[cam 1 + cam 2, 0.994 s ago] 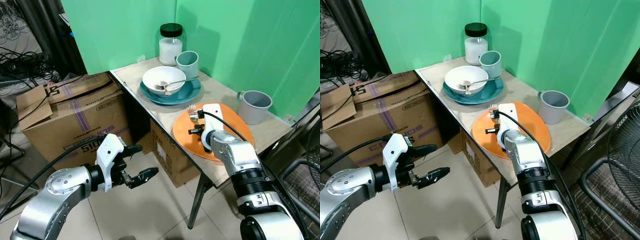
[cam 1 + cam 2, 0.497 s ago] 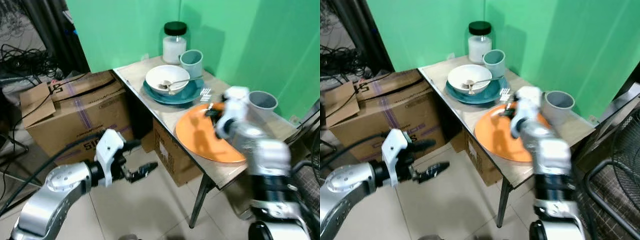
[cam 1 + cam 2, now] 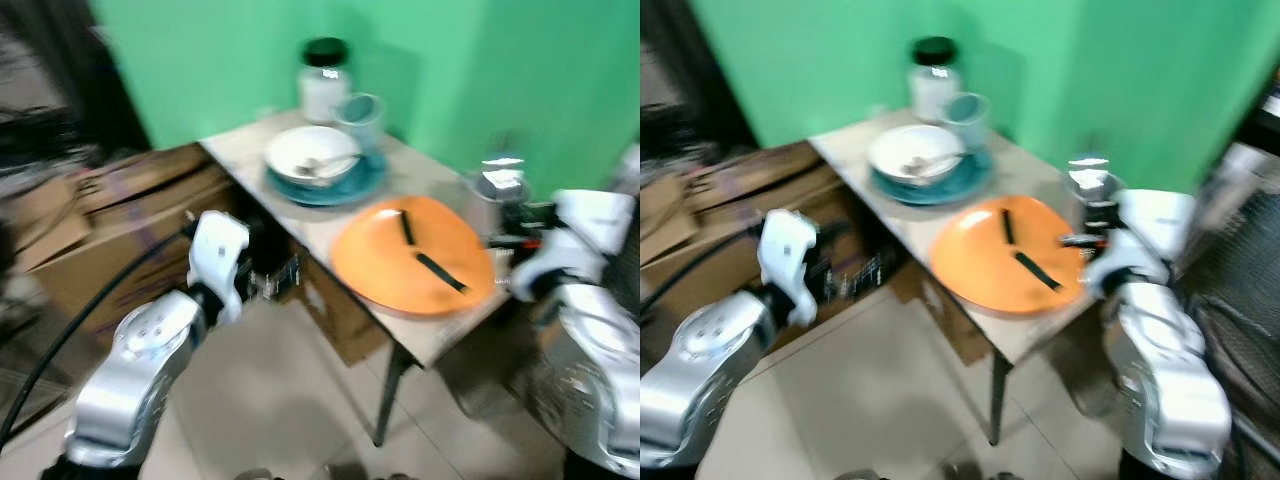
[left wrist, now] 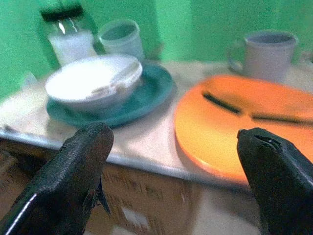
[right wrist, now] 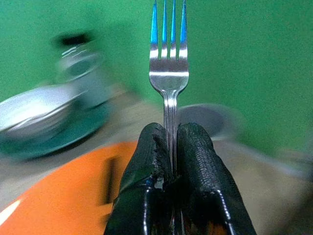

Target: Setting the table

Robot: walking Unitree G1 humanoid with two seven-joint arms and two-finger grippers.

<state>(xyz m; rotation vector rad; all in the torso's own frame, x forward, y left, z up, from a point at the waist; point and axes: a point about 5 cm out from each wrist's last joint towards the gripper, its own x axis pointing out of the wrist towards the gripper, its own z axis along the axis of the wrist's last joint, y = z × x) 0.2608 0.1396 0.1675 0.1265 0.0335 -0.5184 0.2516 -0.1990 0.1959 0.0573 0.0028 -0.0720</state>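
My right gripper (image 5: pixel 168 147) is shut on a silver fork (image 5: pixel 168 73), held with its tines up. In the eye views the fork (image 3: pixel 503 172) is off the right side of the orange plate (image 3: pixel 400 265), in front of the grey mug (image 4: pixel 266 49). Two dark streaks lie across the plate. A white bowl (image 3: pixel 305 155) with a spoon sits on a teal plate (image 3: pixel 345 188) further back. My left gripper (image 4: pixel 171 181) is open with nothing in it, at the table's near-left edge (image 3: pixel 275 280). The eye views are blurred.
A lidded glass jar (image 3: pixel 322 80) and a teal cup (image 3: pixel 360 110) stand at the back by the green wall. Cardboard boxes (image 3: pixel 100 220) sit on the floor to the left of the table. A dark chair frame (image 3: pixel 1240 340) is at the right.
The camera has swung and blurred. My right gripper has lifted the fork off the orange plate and carried it right, toward the grey mug. My left gripper has risen to the table edge.
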